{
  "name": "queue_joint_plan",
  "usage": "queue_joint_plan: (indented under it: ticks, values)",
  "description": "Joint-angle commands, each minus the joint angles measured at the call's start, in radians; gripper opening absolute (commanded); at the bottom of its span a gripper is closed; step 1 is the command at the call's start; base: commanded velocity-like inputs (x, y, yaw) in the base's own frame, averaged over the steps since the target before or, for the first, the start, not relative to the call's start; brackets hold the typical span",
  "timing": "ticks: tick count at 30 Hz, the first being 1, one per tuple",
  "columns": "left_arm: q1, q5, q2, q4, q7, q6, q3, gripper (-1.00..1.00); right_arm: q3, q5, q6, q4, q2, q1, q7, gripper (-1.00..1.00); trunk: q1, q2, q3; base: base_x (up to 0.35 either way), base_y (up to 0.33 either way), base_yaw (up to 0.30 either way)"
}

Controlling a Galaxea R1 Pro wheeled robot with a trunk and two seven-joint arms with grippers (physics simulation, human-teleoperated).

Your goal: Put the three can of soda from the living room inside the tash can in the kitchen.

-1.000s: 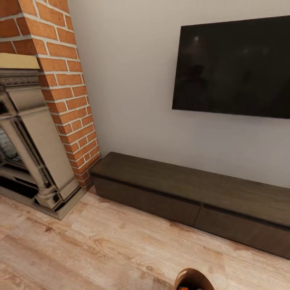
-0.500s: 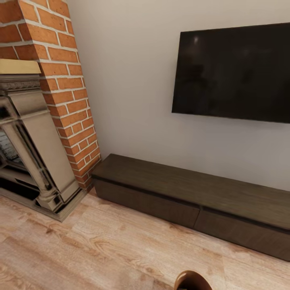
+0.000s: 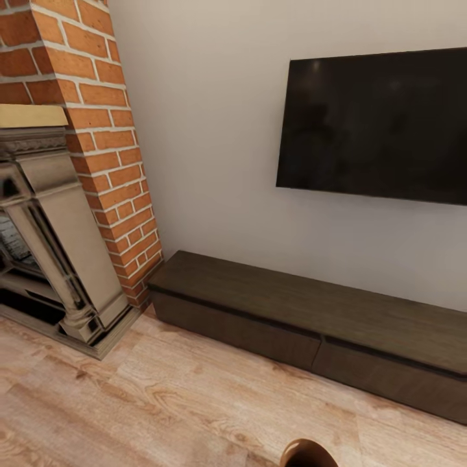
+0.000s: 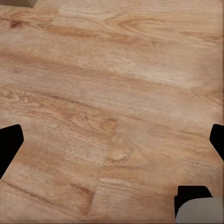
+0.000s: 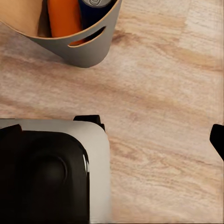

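Note:
The tash can (image 5: pixel 88 49), pale grey with a brown inside and an oval slot near its rim, stands on the light wood floor beside my base. Inside it lie an orange can of soda (image 5: pixel 64 18) and a dark blue one (image 5: pixel 95 8) with a grey metal top. The bin's brown rim (image 3: pixel 310 453) peeks in at the bottom edge of the head view. My right gripper (image 5: pixel 114 137) hangs open above the floor, apart from the bin. My left gripper (image 4: pixel 112 142) is open over bare floor, with nothing between its fingers.
This is the living room: a red brick fireplace (image 3: pixel 78 162) at the left, a black TV (image 3: pixel 383 123) on the wall, a long low dark wood cabinet (image 3: pixel 305 318) below it. My grey and black base (image 5: pixel 51 172) sits beside the bin.
The head camera has tilted upward: TV, cabinet and bin rim all sit lower in the picture. The scrap of orange seen in the bin a second ago has left the head view.

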Motion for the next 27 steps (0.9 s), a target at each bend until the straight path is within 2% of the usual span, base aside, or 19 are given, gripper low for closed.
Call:
queue_joint_plan:
  ticks: [1,5,10,19,27]
  values:
    - [0.009,0.000,0.000,0.000,0.000,-0.013,-0.001,1.00,0.000,0.000,0.000,0.004,0.002,0.008,-0.006,1.00,-0.004,0.007,0.003,0.000,0.000,0.000]
    - [0.020,-0.001,-0.001,0.000,0.000,-0.038,-0.001,1.00,0.000,0.000,-0.001,0.007,0.003,0.021,-0.011,1.00,-0.019,0.035,0.016,0.000,0.000,0.000]
    - [0.042,-0.003,-0.001,0.000,0.000,-0.106,-0.002,1.00,0.000,0.000,-0.002,0.013,0.003,0.035,-0.013,1.00,-0.038,0.070,0.031,0.000,0.000,0.000]
    - [0.080,-0.003,-0.001,0.001,0.000,-0.164,-0.002,1.00,0.000,0.000,-0.014,0.024,0.007,0.042,-0.015,1.00,-0.073,0.133,0.060,0.000,0.000,0.000]
    - [0.124,-0.005,-0.006,0.028,0.000,-0.195,-0.005,1.00,0.001,0.000,-0.016,0.039,0.008,0.044,-0.056,1.00,-0.104,0.189,0.085,0.000,0.000,0.000]
